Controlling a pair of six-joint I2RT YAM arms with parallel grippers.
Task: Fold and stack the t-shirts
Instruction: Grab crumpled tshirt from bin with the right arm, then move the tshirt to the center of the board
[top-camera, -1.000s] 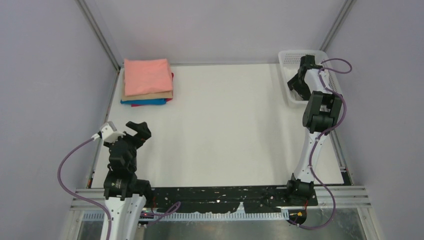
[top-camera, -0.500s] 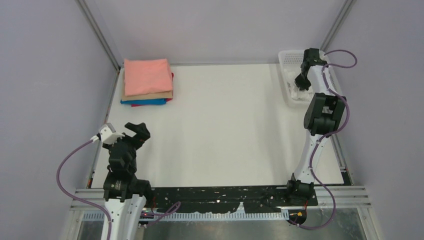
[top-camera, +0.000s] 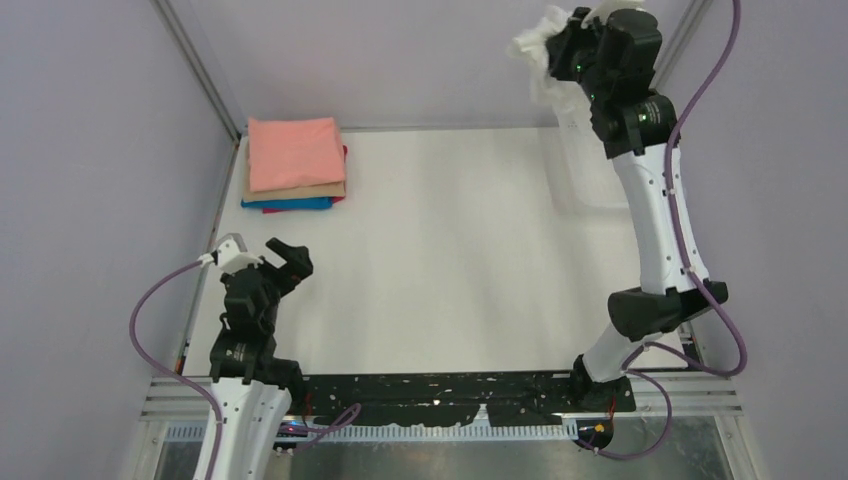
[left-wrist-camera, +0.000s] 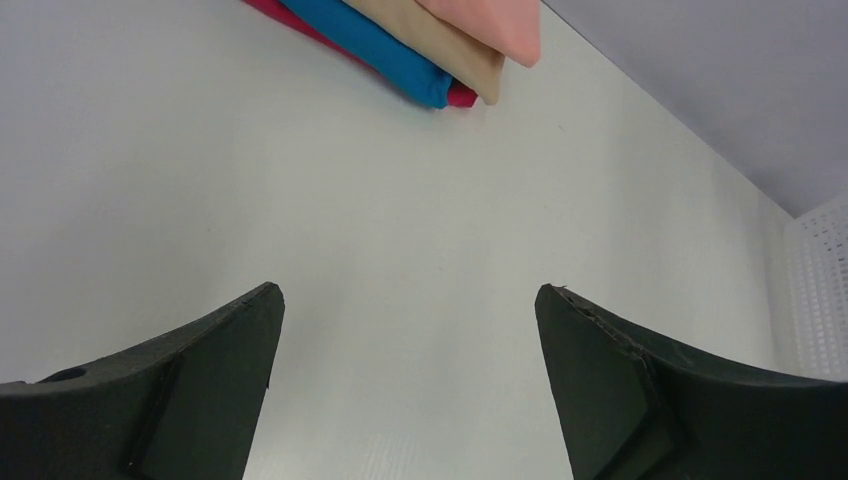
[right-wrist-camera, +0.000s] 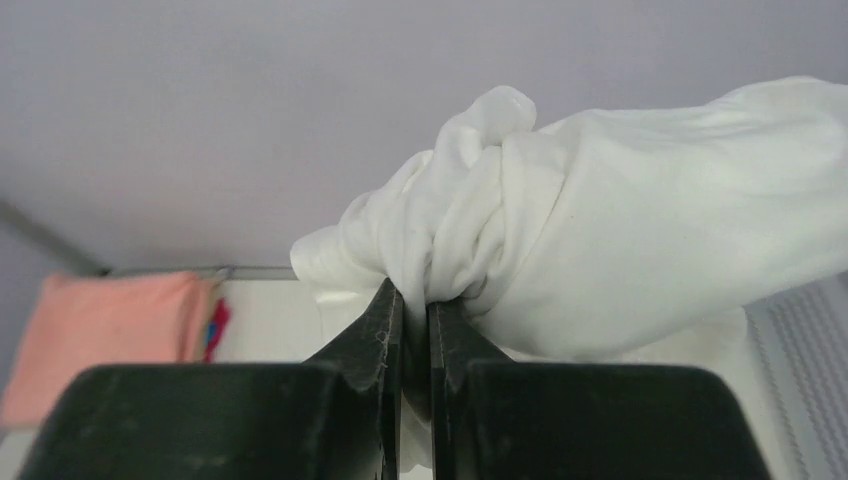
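Note:
My right gripper (top-camera: 560, 45) (right-wrist-camera: 415, 295) is raised high over the table's far right corner and is shut on a bunched white t-shirt (top-camera: 540, 60) (right-wrist-camera: 600, 240), which hangs from its jaws. A stack of folded t-shirts (top-camera: 295, 162) (left-wrist-camera: 440, 45) lies at the far left: salmon-pink on top, then tan, blue and magenta. At the near left, low above the bare table, my left gripper (top-camera: 268, 262) (left-wrist-camera: 410, 300) stands open with nothing between its fingers.
A white mesh basket (top-camera: 590, 170) (left-wrist-camera: 815, 285) sits at the table's far right, below the lifted shirt and partly veiled by it. Grey walls and metal posts close in the table on three sides. The right arm (top-camera: 655, 220) stretches up along the right edge.
The right gripper shut on the white shirt down in the basket, then rose high with it. The left gripper shifted slightly right and stayed open.

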